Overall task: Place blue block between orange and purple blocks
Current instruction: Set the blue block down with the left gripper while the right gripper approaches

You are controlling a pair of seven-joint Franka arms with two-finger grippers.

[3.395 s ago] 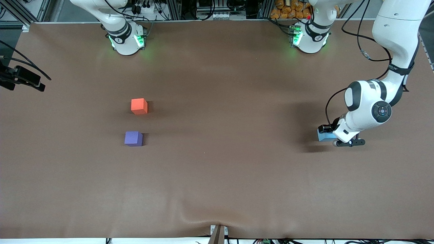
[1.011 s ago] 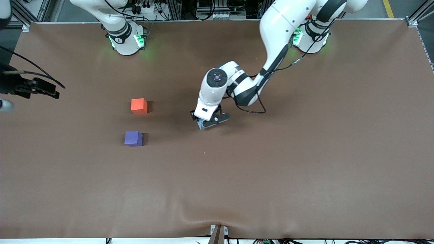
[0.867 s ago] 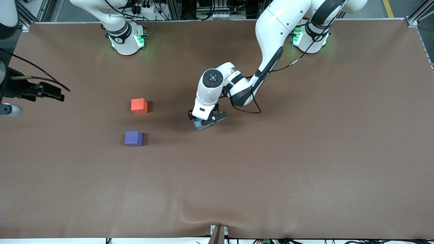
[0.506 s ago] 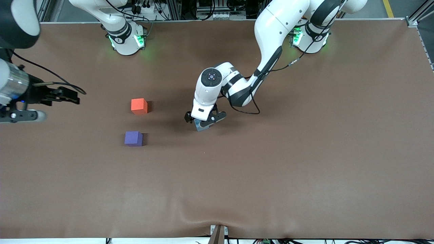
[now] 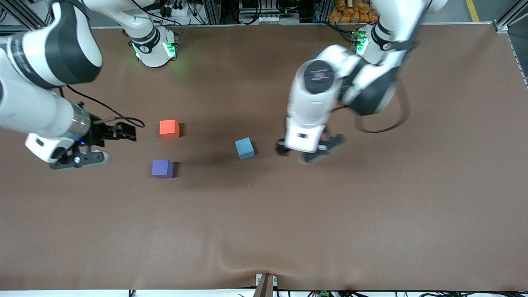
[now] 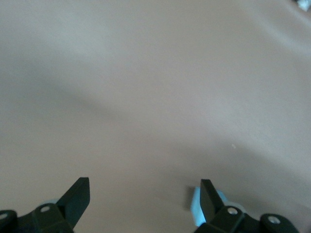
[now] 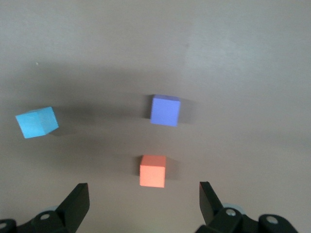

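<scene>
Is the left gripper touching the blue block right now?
Apart. The front view shows bare table between the blue block and the open left gripper, which is toward the left arm's end.

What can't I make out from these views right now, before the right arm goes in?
- Left gripper, front view: motion-blurred above the table, fingertips smeared.
- Blue block, left wrist view: only a sliver shows, hidden by that gripper's own finger.
- Right gripper, front view: its wrist covers part of the fingers; its wrist view shows them open.
- Orange block and purple block: absent from the left wrist view.
</scene>
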